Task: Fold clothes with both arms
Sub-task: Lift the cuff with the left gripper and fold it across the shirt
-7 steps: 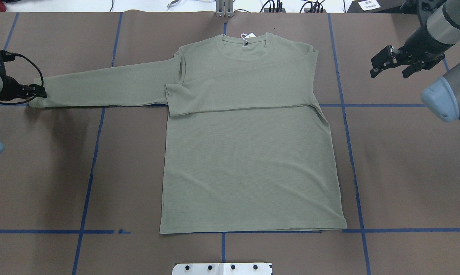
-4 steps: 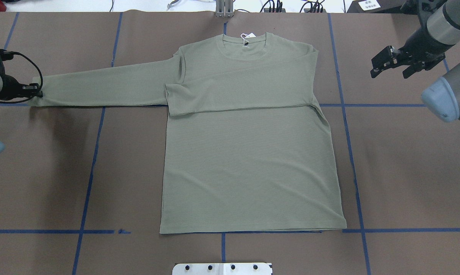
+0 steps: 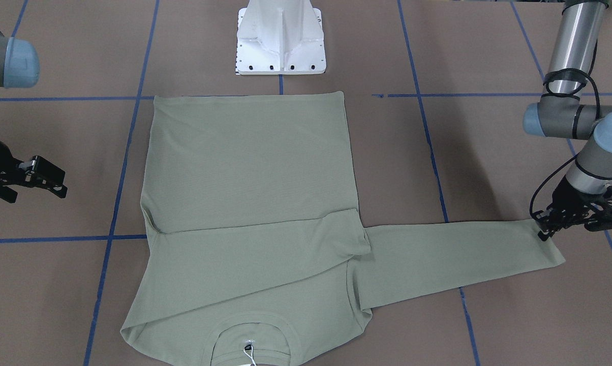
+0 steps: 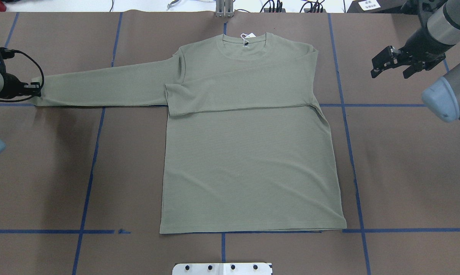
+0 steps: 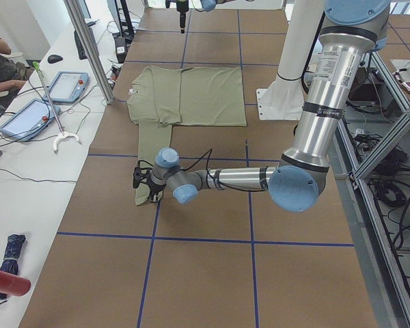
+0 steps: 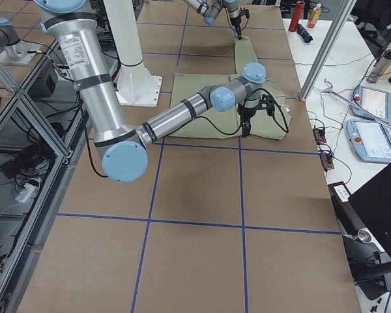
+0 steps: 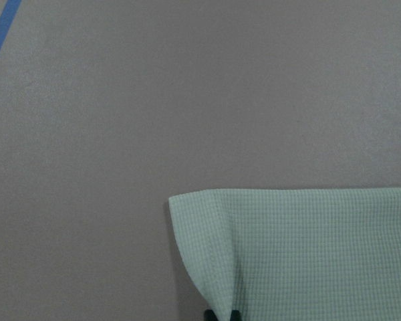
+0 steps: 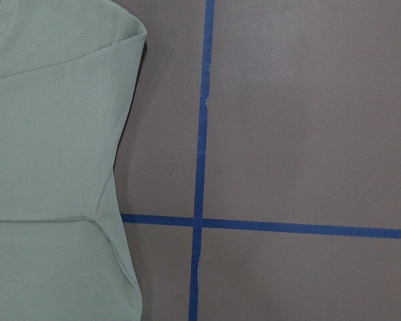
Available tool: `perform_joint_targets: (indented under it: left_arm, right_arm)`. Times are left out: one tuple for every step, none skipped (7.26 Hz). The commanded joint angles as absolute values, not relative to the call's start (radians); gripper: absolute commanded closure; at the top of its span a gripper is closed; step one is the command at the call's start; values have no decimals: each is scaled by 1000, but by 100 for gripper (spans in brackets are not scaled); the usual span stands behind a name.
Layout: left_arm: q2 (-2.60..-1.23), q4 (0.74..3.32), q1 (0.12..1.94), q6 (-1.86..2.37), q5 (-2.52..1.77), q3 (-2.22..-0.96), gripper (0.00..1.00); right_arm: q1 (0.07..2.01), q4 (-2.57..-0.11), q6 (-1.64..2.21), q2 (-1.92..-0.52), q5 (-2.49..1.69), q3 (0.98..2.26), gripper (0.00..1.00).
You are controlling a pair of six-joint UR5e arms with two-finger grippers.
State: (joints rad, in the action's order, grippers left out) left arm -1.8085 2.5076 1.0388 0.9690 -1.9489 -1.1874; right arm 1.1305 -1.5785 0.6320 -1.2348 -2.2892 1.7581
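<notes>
Sage-green long-sleeved knit shirt [image 4: 249, 164] lies flat at the middle of the brown worktop [image 4: 405, 172], collar [image 4: 249, 56] toward the far edge. One sleeve [image 4: 245, 95] is folded across the chest; the outstretched sleeve [image 4: 107, 88] reaches toward the left edge.

Judged best: cuff [image 4: 43, 93] is lifted just clear and carried across the chest, body not dragged.

Left claw [image 4: 37, 89] is closed on the cuff, wrist held low and level. Right claw [image 4: 390, 71] is held open and empty, raised near the far right corner.

A brown table [image 4: 42, 172] gridded with blue tape [image 4: 42, 231]; a white bench [image 5: 20, 205] holds tablets [image 5: 67, 85].
</notes>
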Motion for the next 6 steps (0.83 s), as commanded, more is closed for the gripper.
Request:
perform_joint_targets:
  left_arm:
    - [-1812, 2491, 1057, 971, -1951, -1244, 100]
    - [-1821, 2465, 1069, 971, -1950, -1271, 100]
    - [-1854, 2418, 1074, 977, -1944, -1281, 100]
    - [-1899, 2363, 1077, 988, -1937, -1296, 100]
    - [-1958, 2274, 1081, 1005, -1927, -1317, 100]
    - [-2014, 2158, 1077, 1014, -1839, -1371, 100]
  right_arm:
    - [1147, -1578, 627, -1265, -2299, 1778, 0]
    - [1150, -1578, 627, -1300, -2299, 1810, 0]
    - [1158, -1578, 629, -1337, -2299, 1840, 0]
    - [1169, -1578, 627, -1374, -2299, 1865, 0]
    - [1186, -1574, 623, -1418, -2298, 1884, 0]
    - [1201, -1566, 620, -1478, -2293, 1908, 0]
